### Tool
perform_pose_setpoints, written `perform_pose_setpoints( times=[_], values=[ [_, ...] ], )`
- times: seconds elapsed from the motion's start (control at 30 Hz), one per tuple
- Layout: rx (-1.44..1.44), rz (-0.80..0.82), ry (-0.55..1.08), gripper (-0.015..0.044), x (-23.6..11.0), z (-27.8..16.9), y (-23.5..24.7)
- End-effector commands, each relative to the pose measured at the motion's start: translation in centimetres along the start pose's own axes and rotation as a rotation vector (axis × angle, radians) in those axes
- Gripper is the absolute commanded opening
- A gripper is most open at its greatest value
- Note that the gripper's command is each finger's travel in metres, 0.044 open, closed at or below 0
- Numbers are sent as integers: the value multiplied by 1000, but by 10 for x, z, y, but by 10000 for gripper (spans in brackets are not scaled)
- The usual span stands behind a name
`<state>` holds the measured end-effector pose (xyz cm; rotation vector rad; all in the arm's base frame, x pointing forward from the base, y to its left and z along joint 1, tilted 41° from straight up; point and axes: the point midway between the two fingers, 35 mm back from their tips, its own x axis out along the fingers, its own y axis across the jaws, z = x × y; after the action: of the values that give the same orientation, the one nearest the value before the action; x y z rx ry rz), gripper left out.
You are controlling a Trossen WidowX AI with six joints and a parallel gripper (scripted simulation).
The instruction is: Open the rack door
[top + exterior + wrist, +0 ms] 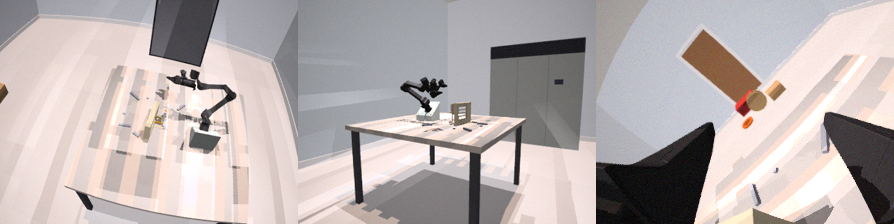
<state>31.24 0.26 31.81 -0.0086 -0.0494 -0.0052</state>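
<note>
Above where the table [133, 173] [421, 137] [796, 165] stretches, the open hand [172, 78] [444, 89] [769, 123] hovers.

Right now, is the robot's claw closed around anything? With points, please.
No: in the wrist view the two dark fingers of the gripper [167, 77] [446, 90] [770, 122] stand wide apart with nothing gripped between them.

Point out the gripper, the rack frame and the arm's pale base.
gripper [167, 77] [769, 123]: top and wrist views, between fingertips
rack frame [150, 121] [456, 114]: top and exterior views, upright panel
pale base [204, 140] [434, 111]: same views, sloped block's face
</note>
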Motion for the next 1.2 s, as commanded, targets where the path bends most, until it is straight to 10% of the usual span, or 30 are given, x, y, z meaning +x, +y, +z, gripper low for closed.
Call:
perform_pose_setpoints(
  times=[0.0,0.13,1.17],
  values=[
    [2,0,5,374,1,-1,0],
    [33,-3,106,289,11,-16,5],
    [-9,-175,969,289,25,-149,61]
  ],
)
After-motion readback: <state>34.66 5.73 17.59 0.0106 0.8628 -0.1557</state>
